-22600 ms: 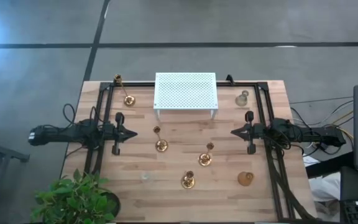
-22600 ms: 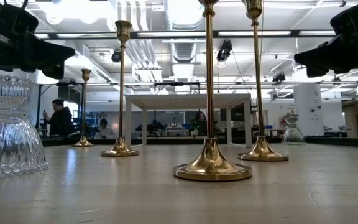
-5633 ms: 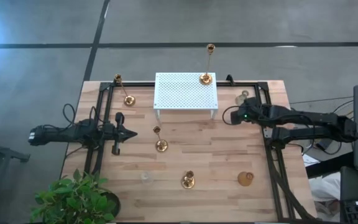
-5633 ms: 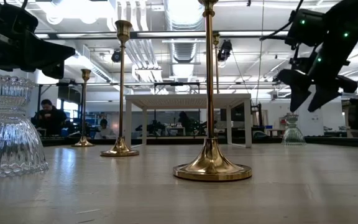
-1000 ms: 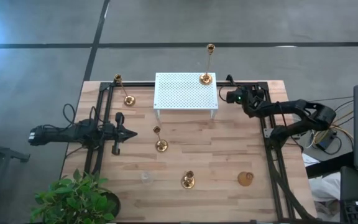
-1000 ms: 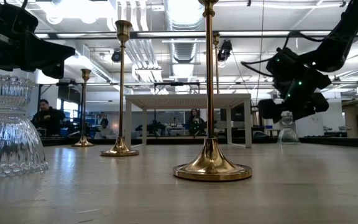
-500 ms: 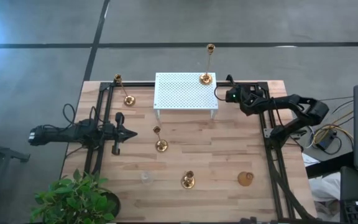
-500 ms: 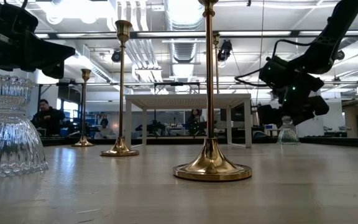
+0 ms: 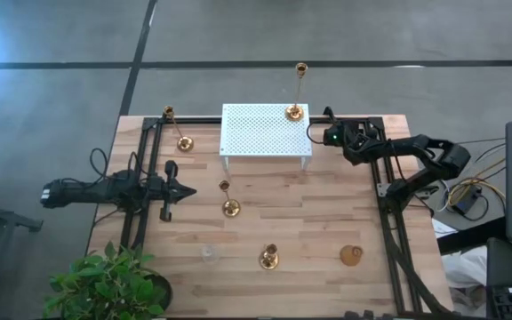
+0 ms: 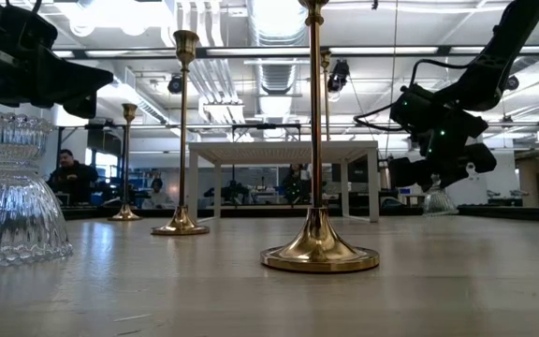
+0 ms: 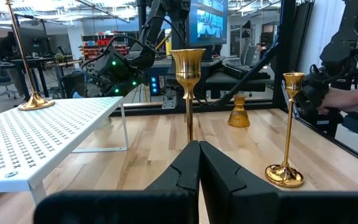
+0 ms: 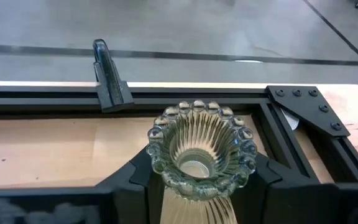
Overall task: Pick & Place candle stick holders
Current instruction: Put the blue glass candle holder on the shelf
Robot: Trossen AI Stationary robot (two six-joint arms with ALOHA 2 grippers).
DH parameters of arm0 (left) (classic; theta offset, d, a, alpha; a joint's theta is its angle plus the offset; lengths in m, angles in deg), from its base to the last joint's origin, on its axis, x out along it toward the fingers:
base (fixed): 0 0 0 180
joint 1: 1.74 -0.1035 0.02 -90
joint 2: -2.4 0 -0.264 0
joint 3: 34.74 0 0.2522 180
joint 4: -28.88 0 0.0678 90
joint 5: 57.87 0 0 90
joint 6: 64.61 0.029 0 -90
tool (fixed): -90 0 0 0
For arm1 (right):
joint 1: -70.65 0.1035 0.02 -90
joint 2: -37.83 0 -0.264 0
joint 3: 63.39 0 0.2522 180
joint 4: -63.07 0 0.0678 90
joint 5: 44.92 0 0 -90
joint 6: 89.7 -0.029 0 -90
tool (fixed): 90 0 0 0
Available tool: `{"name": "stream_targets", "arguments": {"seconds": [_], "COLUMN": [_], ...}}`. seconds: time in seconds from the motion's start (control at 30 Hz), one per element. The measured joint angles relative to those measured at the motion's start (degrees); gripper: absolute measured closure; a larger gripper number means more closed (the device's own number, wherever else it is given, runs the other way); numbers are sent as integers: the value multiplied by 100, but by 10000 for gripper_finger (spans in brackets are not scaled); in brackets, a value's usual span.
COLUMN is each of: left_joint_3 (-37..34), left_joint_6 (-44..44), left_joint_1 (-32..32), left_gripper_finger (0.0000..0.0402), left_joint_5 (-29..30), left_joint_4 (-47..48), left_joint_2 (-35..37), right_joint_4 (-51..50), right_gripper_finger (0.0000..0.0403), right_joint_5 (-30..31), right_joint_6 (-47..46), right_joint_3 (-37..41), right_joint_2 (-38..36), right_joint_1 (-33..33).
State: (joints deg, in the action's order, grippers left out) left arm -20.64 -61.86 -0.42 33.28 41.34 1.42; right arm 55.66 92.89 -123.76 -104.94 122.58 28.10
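Note:
A clear glass candle stick holder (image 12: pixel 199 155) stands in the table's far right corner between the fingers of my right gripper (image 12: pixel 197 180), which is shut on it. In the low view this holder (image 10: pixel 438 201) leans under the gripper (image 10: pixel 435 178); in the high view my right arm (image 9: pixel 354 142) hides it. One tall brass holder (image 9: pixel 294 111) stands on the white rack (image 9: pixel 265 129). Other brass holders (image 9: pixel 230 207) (image 9: pixel 268 260) (image 9: pixel 183 142), a squat one (image 9: pixel 352 255) and a second glass one (image 9: pixel 208 253) stand on the table. My left gripper (image 9: pixel 180 188) waits shut at the left. My right gripper pinches the glass holder just below its beaded rim (image 12: pixel 166 168), one finger (image 12: pixel 135 177) on each side. The fingers slant down from the near right toward the far edge. The holder leans, with its foot (image 10: pixel 438 212) low at the table top; whether the foot is lifted clear does not show.
The black frame rail (image 12: pixel 166 99), a black post (image 12: pixel 107 74) and a corner bracket (image 12: pixel 303 106) lie just beyond the held holder. The rack's near right leg (image 9: pixel 307 163) stands left of my right arm. A potted plant (image 9: pixel 109 284) sits at the near left corner.
My right gripper has tipped further down and sunk over the glass holder in the far right corner. The holder stood upright half a second ago and now leans. My left arm has kept still.

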Motion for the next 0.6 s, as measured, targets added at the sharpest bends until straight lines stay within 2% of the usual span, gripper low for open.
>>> {"name": "stream_targets", "arguments": {"seconds": [0.17, 0.27, 0.43, 0.6], "left_joint_3": [0, 0, 0, 0], "left_joint_6": [-1, 1, 2, 2], "left_joint_1": [0, 2, 0, 0], "left_gripper_finger": [388, 388, 388, 388], "left_joint_5": [-2, 0, -1, -1], "left_joint_4": [0, 0, 0, 0], "left_joint_2": [0, 2, 0, 2], "right_joint_4": [-61, -483, -1493, -2144], "right_gripper_finger": [277, 277, 277, 277], "right_joint_5": [-154, -301, -417, -1221], "right_joint_6": [144, 164, 165, 177], "right_joint_3": [0, 4, 2, -2], "right_joint_2": [-92, -393, -1424, -2867], "right_joint_1": [0, 3, 0, 2]}}
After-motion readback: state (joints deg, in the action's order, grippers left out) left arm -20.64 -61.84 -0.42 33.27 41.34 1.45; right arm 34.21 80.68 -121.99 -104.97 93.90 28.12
